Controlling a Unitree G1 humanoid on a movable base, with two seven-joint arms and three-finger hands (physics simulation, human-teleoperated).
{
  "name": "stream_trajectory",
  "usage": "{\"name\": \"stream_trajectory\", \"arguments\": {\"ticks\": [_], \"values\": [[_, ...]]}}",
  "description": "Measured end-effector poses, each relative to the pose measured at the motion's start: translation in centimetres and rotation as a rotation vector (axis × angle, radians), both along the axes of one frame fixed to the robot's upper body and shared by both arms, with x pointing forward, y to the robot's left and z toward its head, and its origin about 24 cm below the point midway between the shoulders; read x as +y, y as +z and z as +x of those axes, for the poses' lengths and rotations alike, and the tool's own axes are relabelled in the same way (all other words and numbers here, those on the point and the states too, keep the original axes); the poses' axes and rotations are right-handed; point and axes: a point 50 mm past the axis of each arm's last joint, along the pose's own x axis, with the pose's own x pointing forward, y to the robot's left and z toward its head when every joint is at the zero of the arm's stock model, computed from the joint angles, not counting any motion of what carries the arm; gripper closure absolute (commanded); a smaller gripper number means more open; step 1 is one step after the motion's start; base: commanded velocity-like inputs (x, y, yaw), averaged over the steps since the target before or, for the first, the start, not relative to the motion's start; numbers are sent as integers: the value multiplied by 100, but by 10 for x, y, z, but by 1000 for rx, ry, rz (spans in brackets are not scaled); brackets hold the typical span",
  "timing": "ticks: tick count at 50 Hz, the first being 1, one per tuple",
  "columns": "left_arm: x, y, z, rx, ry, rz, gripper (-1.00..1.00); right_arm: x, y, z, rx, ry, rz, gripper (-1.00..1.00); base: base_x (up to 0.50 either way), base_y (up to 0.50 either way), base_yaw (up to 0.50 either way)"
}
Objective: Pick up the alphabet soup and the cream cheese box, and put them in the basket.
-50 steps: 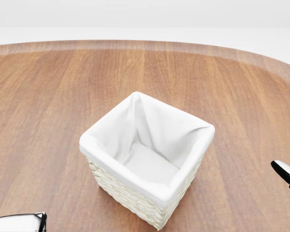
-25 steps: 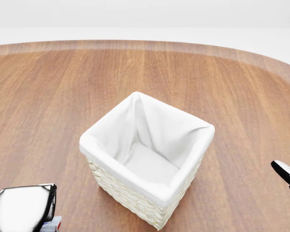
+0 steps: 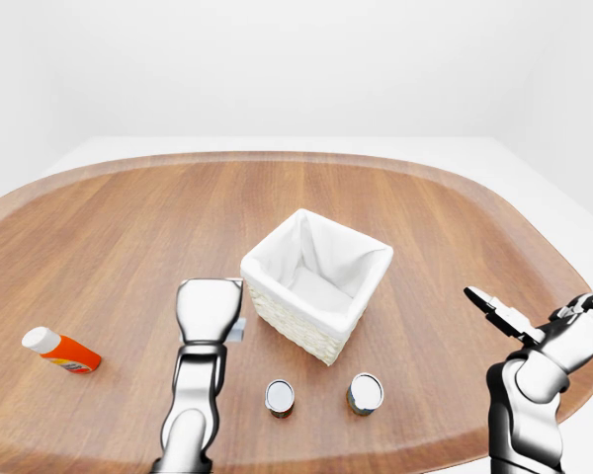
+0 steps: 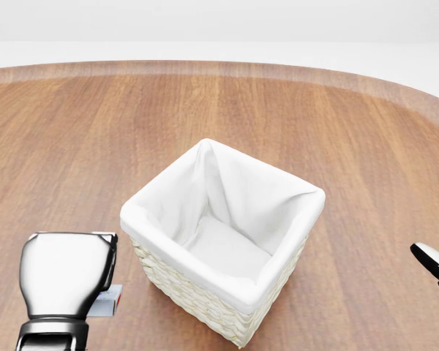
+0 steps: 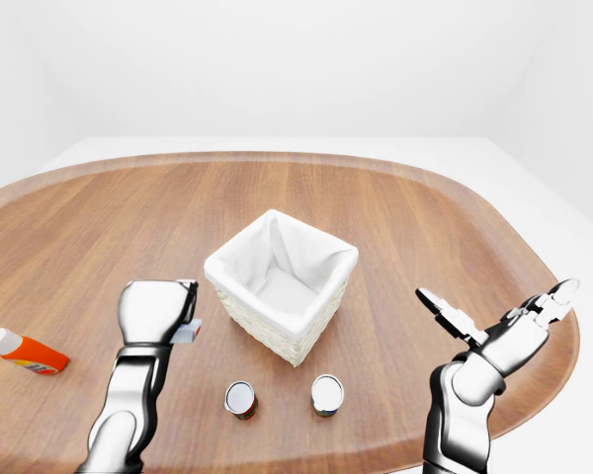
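Both hands differ: left hand (image 4: 67, 274) grips a small box (image 4: 107, 300) (mostly hidden), right hand (image 5: 494, 321) splayed.

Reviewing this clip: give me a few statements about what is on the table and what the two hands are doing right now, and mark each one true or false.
1. The basket holds nothing. True: only its white lining shows inside.
2. Two cans stand upright inside the basket. False: the two cans stand on the table, below the basket in the left-eye view.
3. The left hand is raised beside the basket with a small box showing at its lower edge. True.
4. The right hand is closed round a can. False: its fingers are spread and hold nothing.
5. An orange bottle lies on its side near the table's left edge. True.
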Motion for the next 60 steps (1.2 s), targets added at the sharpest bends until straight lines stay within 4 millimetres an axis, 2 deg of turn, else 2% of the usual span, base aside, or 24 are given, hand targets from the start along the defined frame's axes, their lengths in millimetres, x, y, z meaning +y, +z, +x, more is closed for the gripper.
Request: {"name": "stream_trajectory", "arguments": {"ticks": [26,48,60], "values": [[-42,59,36,-30,-20,171,100,0,0,1,4,1,7,-100,0,0,0],[-62,92,83,15,-38,166,100,-1,0,0,3,0,8,-100,0,0,0],[-78,100,104,52,-97,145,100,-1,0,0,4,0,7,-100,0,0,0]]}}
